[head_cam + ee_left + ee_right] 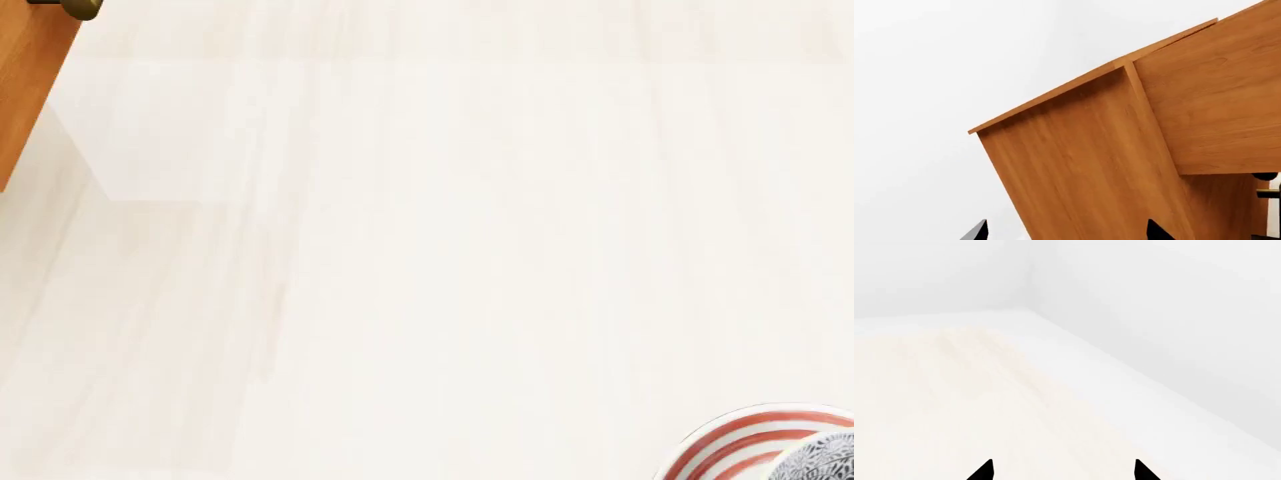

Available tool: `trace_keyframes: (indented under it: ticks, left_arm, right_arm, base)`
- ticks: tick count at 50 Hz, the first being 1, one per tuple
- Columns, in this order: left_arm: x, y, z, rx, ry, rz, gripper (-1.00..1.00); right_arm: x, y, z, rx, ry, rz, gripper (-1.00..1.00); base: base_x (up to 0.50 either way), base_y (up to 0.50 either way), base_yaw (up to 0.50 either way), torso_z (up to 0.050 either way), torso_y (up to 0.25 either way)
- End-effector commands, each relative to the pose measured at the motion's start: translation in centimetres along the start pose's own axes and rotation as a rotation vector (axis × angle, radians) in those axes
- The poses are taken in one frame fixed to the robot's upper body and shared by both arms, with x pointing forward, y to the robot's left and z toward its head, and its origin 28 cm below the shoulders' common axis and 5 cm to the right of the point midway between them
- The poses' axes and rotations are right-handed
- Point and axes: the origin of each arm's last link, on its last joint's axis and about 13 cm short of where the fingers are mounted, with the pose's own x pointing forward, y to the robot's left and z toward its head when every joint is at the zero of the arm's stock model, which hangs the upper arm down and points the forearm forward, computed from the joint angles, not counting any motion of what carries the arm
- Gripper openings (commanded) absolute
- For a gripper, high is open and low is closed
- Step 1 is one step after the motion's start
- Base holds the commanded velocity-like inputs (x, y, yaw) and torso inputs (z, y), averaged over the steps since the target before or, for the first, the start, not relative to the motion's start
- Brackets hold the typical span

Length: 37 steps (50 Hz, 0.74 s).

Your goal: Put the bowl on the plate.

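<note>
Head view: pale wood tabletop point(400, 260) fills nearly the whole frame, wide bare surface across centre and top. An orange-brown wooden cabinet point(24, 90) clips the upper left corner, with a dark brass-coloured knob point(74, 8) at the very top edge.

The plate point(727, 445) sits at the lower right corner, cut off by the frame's bottom and right edges; only an arc of its red-ringed rim shows. The bowl point(821, 462) overlaps the plate's inner area at the extreme lower right. Mostly out of frame, so I can't tell if it's fully seated. Neither arm appears in the head view.

Left wrist view: left gripper point(1064, 232) shows only two dark fingertips at the bottom edge, clearly spread apart, nothing between them. It faces the cabinet's side panel and overhanging top edge against a white background. No bowl or plate in this view.

Right wrist view: right gripper point(1064, 471) is also two dark tips at the bottom edge, parted, nothing held. Pale tabletop runs ahead to a white wall corner in the upper left. Bowl and plate are not in this view, so their position relative to either gripper can't be read.
</note>
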Motion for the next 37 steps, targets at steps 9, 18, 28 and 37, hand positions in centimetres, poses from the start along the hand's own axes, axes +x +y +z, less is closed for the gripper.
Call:
trace_keyframes:
  ticks: [9, 18, 28, 37]
  left_arm:
    - [-0.7, 1.5, -1.3, -0.026, 0.052, 0.033, 1.0]
    - [-0.4, 1.9, -1.4, -0.026, 0.06, 0.054, 1.0]
    - [-0.5, 1.4, -1.8, -0.021, 0.068, 0.044, 1.0]
    - [-0.5, 1.3, -2.2, -0.023, 0.08, 0.046, 1.0]
  right_arm:
    - [-0.5, -1.5, 1.3, 0.005, -0.045, -0.055, 1.0]
    - [-0.5, -2.0, 1.8, 0.008, -0.058, -0.069, 1.0]
    - [-0.3, -1.9, 2.2, 0.008, -0.064, -0.068, 1.0]
    - [-0.1, -1.5, 2.6, 0.003, -0.075, -0.062, 1.0]
  base:
    - [0.0, 0.0, 0.0, 0.0, 0.0]
    - [0.0, 0.0, 0.0, 0.0, 0.0]
    - [0.0, 0.0, 0.0, 0.0, 0.0]
    - [0.0, 0.0, 0.0, 0.0, 0.0]
